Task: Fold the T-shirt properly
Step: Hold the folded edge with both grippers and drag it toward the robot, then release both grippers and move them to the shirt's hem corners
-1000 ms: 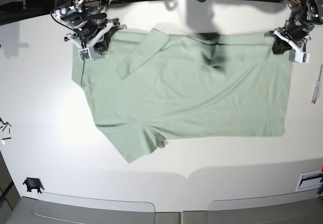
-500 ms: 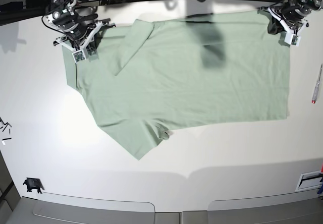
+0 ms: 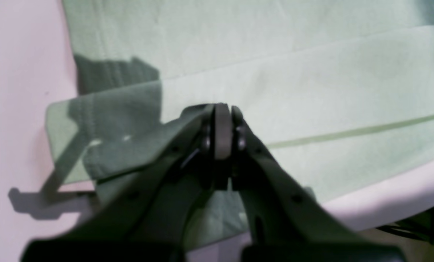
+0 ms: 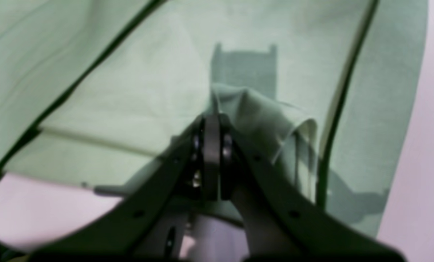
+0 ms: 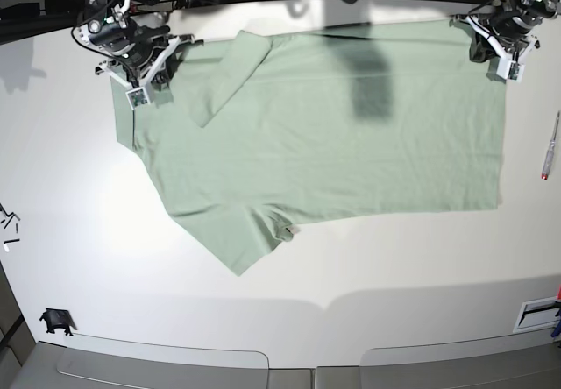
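Observation:
The pale green T-shirt (image 5: 333, 135) lies spread flat on the white table (image 5: 351, 328), hem to the right and collar end to the left. One sleeve points to the near side; the other is folded over the body at the back left. My left gripper (image 5: 493, 49) is shut on the shirt's far right hem corner. In the left wrist view its fingertips (image 3: 222, 109) pinch the T-shirt (image 3: 311, 72), and the corner is lifted beside them. My right gripper (image 5: 145, 78) is shut on the far left shoulder. In the right wrist view the T-shirt (image 4: 129, 72) bunches at that gripper (image 4: 212, 118).
A red and white pen (image 5: 550, 148) lies at the table's right edge. Small black parts (image 5: 57, 321) sit at the near left, and a white label (image 5: 536, 313) at the near right. Dark cables and frames run along the back edge, close behind both grippers.
Both grippers have drawn the shirt toward the table's far edge, and its top edge has pulled straight. Over the last half second the shirt has barely shifted.

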Motion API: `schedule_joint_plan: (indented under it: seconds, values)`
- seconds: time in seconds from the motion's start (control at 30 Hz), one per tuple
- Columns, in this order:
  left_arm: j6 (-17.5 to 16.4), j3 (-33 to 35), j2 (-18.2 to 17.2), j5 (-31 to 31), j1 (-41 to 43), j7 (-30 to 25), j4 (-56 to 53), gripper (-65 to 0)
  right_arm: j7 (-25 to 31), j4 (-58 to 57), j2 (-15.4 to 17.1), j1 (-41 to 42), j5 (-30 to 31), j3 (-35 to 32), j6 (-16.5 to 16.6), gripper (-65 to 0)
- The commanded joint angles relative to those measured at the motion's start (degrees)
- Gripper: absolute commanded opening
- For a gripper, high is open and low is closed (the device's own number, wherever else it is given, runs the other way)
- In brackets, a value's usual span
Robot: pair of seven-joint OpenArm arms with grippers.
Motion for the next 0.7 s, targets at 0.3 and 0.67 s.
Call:
schedule_joint_plan:
  seconds: [0.3,0.67]
  values:
    - [4.07,-1.31,-0.59,3.58,0.87,3.74,2.25,-65.0,2.25,10.05,0.66,0.42,0.26,0.33,-0.11,-65.0]
    - [7.56,-11.02,-0.59,3.56,0.87,-1.44,15.87,-44.3,4.24,11.39,0.63,7.39,0.24,0.33,-0.09,-41.2]
